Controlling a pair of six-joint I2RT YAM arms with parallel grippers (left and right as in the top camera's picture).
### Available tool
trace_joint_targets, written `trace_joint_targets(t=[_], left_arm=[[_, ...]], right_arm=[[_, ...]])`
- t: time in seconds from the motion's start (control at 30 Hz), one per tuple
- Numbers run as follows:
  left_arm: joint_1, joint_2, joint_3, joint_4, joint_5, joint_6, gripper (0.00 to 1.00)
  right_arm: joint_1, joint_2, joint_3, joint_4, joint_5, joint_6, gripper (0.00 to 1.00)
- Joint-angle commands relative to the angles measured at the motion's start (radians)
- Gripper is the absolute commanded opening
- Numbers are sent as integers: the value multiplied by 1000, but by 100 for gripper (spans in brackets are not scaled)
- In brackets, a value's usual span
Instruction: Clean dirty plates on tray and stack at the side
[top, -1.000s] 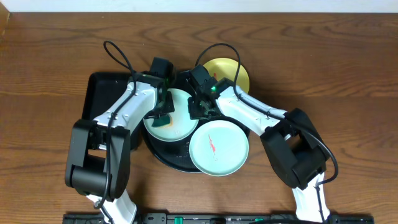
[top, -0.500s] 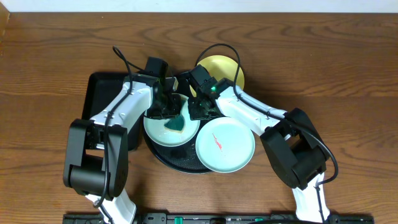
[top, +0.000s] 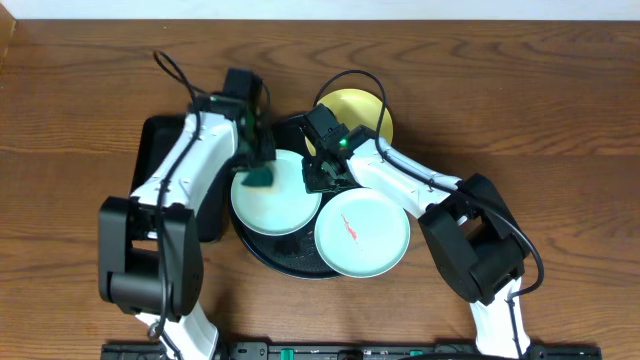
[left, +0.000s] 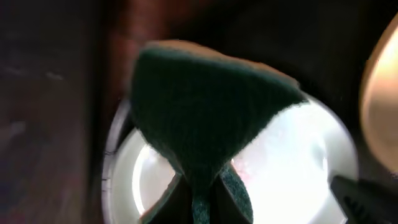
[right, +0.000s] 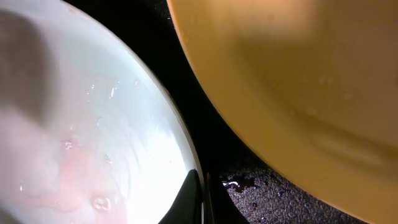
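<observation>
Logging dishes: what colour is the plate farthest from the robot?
Pale yellow; the plate shows best in the overhead view.

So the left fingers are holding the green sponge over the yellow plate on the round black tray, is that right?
Not quite. The left fingers hold the green sponge over a pale mint-blue plate on the round black tray, not over the yellow plate, which lies further back. The overhead view shows it.

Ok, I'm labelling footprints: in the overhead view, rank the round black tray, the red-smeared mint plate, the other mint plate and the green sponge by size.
1. round black tray
2. red-smeared mint plate and other mint plate: look alike
3. green sponge
</observation>
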Motion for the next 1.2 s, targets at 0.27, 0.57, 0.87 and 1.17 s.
trace_joint_targets(t=[0.27,0.57,0.87,1.17], left_arm=[[148,-161,151,-143,-89,-20,7],[380,-175,148,-204,-88,-13,8],[425,-175,148,-205,-88,-13,7],[425,-175,148,-205,-88,-13,7]], right_arm=[[13,69,-1,26,-1,-8,1],[15,91,0,64,-27,-60,1],[5,7,27,47,-97,-123,1],[19,-135,27,2,163,-204,1]])
